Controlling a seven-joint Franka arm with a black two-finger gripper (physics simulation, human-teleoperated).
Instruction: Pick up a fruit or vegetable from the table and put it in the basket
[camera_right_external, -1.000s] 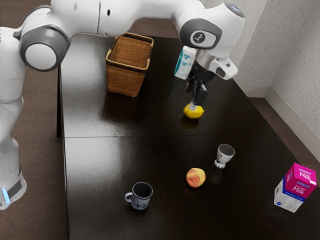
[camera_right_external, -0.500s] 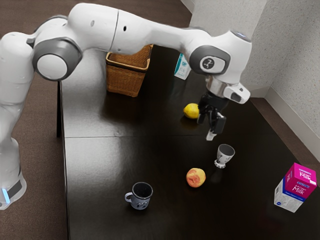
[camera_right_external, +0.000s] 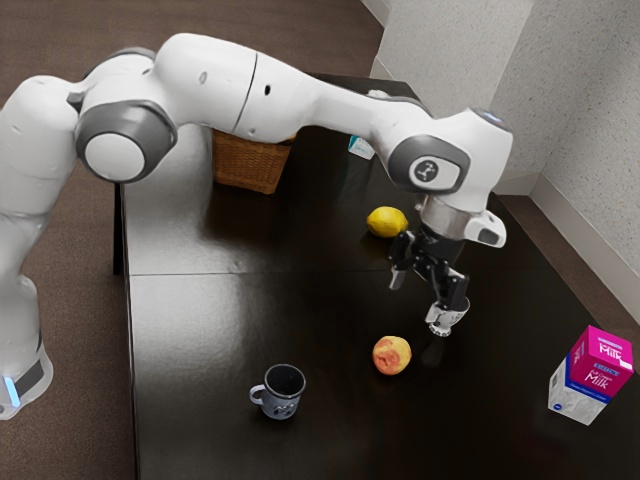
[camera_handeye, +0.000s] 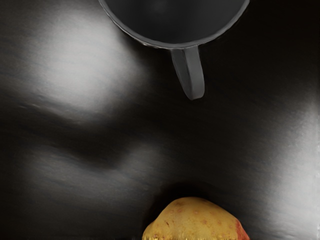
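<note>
Exterior view: gripper released, empty, above worktop; peach between mug and glass, basket toward far corner. Sideways drift while lowering could topple glass. Wrist view: off-centre pinch could roll peach against mug.

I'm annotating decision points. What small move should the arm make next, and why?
Probably shift the fingers toward the peach: they stand open above the table, and the peach lies at the wrist view's lower edge, so seems off to one side of them.
</note>
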